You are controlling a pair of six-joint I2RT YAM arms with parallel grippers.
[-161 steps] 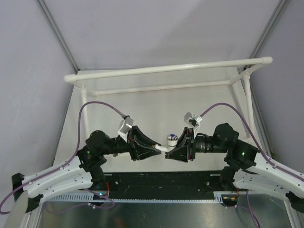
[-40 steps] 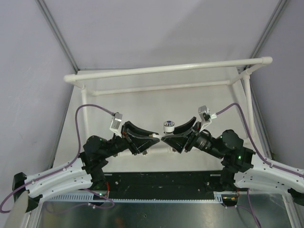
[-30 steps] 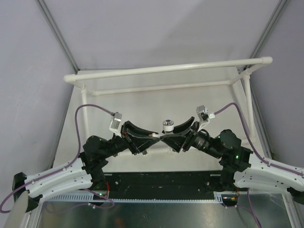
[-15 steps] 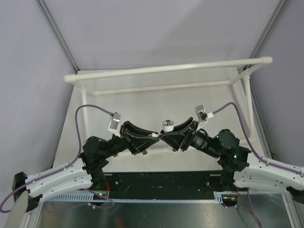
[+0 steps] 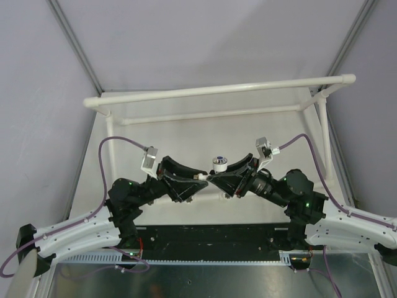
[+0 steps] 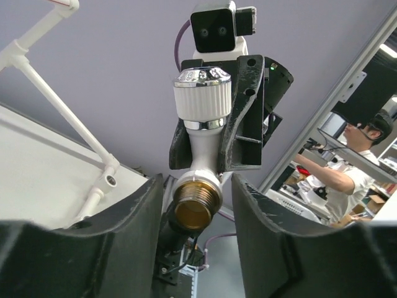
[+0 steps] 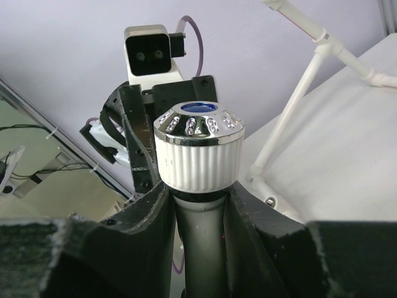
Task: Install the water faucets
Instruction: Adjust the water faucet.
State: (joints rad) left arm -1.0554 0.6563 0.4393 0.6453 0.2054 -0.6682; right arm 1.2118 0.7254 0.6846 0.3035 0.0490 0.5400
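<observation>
One water faucet [image 5: 219,163] hangs in mid-air between my two grippers, above the table's near half, knob up. My left gripper [image 5: 201,177] is letting go of it on the left, jaws opening round its brass threaded end [image 6: 196,208]. From the right, my right gripper [image 5: 216,177] has its jaws pressed on the white body just under the ribbed, blue-centred knob [image 7: 198,152]. In the left wrist view the right gripper's fingers [image 6: 248,118] stand behind the faucet [image 6: 200,143]. The spout is hidden.
The long white pipe frame [image 5: 217,90] runs across the far side of the table, with legs at both ends [image 5: 324,133]. Tee sockets show in a lower pipe. Purple cables [image 5: 115,146] loop over both arms. A person [image 6: 347,167] sits beyond the right side.
The right gripper's jaws have shut on the faucet's body. Both grippers and the faucet have edged slightly away from the bases; several seconds ago they held it lower and nearer.
</observation>
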